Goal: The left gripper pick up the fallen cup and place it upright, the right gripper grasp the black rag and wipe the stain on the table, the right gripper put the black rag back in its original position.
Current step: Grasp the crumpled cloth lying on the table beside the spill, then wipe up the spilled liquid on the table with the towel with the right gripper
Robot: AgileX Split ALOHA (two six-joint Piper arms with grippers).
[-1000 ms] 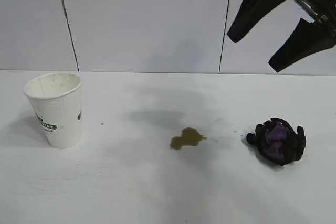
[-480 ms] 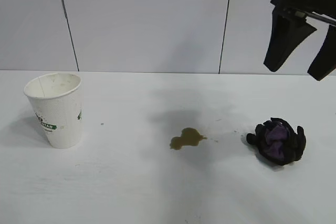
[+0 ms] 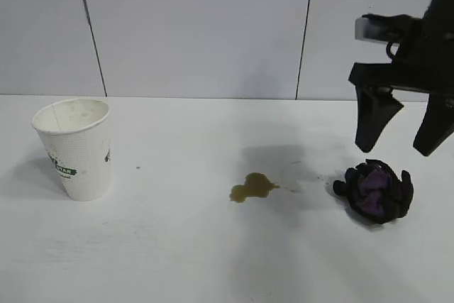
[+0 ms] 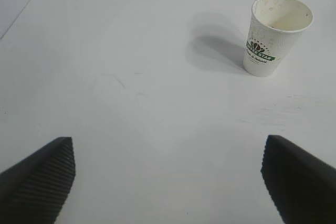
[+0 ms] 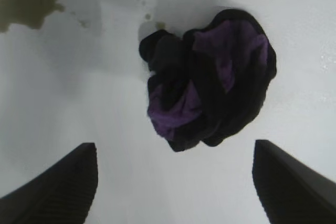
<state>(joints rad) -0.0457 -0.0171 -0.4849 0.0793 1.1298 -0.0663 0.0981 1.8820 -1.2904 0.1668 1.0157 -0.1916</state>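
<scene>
The white paper cup [image 3: 76, 148] with green lettering stands upright on the white table [image 3: 177, 246] at the left; the left wrist view shows it [image 4: 276, 35] far ahead of my open left gripper [image 4: 168, 153], which holds nothing. An olive-brown stain [image 3: 252, 186] lies near the table's middle. To its right sits the black rag [image 3: 376, 189] with purple folds. My right gripper [image 3: 397, 150] hangs open just above the rag, apart from it. In the right wrist view the rag [image 5: 210, 80] lies ahead of the gripper [image 5: 173, 156], and the stain [image 5: 23, 1] shows at a corner.
A grey panelled wall [image 3: 198, 26] rises behind the table's far edge. A few tiny droplets [image 5: 142, 3] dot the table between stain and rag. Bare tabletop stretches between the cup and the stain.
My right gripper has come down from high at the back right, turned its fingers downward, and now hangs just above the rag. Cup, stain and rag have not moved.
</scene>
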